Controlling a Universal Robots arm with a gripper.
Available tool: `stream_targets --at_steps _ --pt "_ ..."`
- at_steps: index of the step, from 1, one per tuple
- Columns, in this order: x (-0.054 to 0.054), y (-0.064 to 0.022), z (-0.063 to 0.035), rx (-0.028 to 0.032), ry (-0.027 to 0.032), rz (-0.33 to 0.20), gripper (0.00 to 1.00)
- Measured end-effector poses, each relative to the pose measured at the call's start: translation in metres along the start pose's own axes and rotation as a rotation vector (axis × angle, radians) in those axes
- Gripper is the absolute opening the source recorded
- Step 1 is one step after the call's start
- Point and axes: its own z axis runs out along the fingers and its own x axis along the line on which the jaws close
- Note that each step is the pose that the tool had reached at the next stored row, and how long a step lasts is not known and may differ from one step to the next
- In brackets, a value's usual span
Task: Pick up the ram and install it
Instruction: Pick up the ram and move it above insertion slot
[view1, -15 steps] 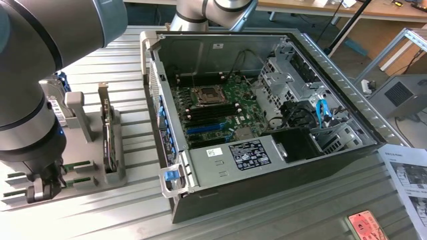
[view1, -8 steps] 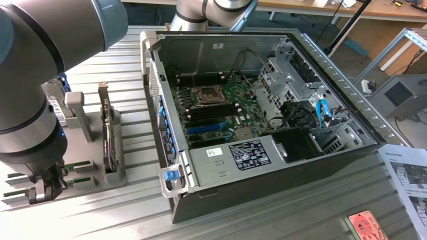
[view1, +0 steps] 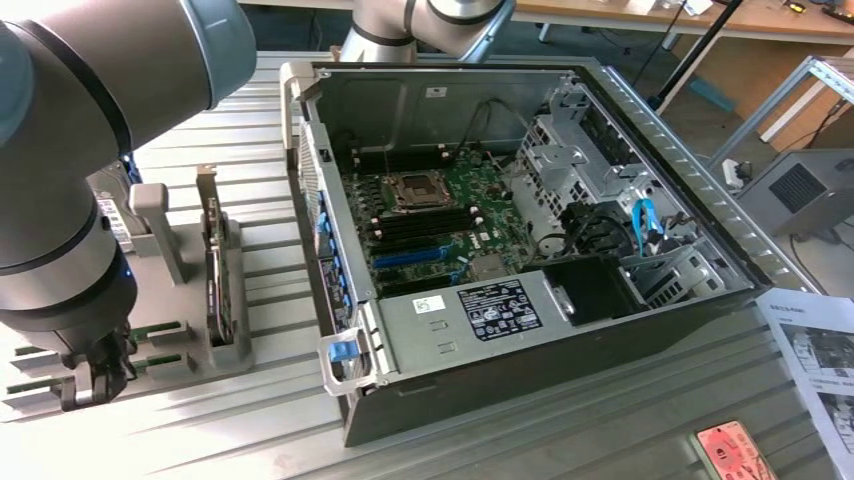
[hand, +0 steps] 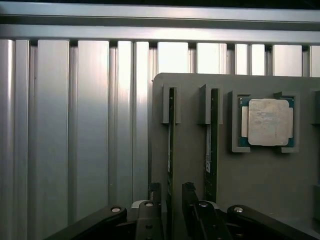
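Because the long, thin green ram stick (hand: 170, 130) is stood on edge in a slot of the grey plastic holder (hand: 260, 185), on the exterior view's left of the open black computer case (view1: 674, 165), it is straddled, unclamped, by the black gripper's (hand: 171, 194) open fingers (hand: 189, 192).

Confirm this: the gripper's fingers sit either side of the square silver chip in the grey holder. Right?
No. In the wrist view the fingers of the gripper sit either side of the ram, a stick standing in the grey holder; the square silver chip lies apart.
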Motion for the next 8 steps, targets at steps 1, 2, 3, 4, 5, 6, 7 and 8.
stream_targets --at_steps 1,2,3,4,5,6,7,8 --pt "0.0 0.0 0.0007 0.0 0.0 0.0 0.31" --pt "0.0 0.0 0.0011 0.0 0.0 0.0 0.31" --pt "0.0001 -0.0001 0.0016 -0.0001 0.0 0.0 0.31" --pt "0.0001 -0.0001 0.0021 0.0 0.0 0.0 0.31" --pt "0.0001 -0.0001 0.0026 -0.0001 0.0 0.0 0.31" --pt "0.0001 -0.0001 0.0032 0.0 0.0 0.0 0.31" --pt "0.0001 -0.0002 0.0037 0.0 0.0 0.0 0.31" --pt "0.0001 -0.0002 0.0042 0.0 0.0 0.0 0.31"
